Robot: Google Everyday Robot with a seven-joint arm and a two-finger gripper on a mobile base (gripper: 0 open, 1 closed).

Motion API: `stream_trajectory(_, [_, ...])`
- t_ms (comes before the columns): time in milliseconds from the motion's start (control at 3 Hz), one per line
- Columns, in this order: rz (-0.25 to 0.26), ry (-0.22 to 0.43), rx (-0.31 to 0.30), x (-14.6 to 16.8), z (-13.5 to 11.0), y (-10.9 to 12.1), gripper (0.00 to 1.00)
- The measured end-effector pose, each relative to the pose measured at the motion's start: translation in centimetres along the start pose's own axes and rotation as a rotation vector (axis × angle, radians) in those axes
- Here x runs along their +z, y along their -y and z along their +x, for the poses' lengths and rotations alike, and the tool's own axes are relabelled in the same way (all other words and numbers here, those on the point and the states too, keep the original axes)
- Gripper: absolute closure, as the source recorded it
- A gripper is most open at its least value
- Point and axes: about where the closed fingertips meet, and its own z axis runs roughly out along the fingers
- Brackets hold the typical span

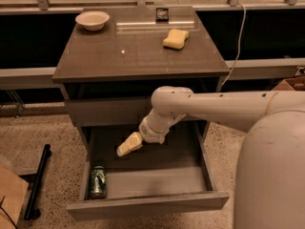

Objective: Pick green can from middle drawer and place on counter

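Just below-left of end effector (127,145) over middle drawer (143,205): green can (98,181), untouched.

The white arm (228,109) is reaching across from the body, bending down at its rounded wrist (164,111); the pale yellow tool (129,144) is hanging just below it, pointing diagonally downward.

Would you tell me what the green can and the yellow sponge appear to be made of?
The green can looks like thin metal, given its shiny rim. The yellow sponge seems soft foam, matte and rounded. The gripper hovers over the middle drawer, apart from the can.
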Motion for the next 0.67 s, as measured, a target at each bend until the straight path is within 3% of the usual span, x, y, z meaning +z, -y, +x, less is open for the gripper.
stream_trajectory(333, [0.003, -0.021, 0.059, 3.7, -0.4, -0.6, 0.00])
stream_trajectory(667, [-0.051, -0.027, 0.131, 7.0, -0.5, -0.7, 0.00])
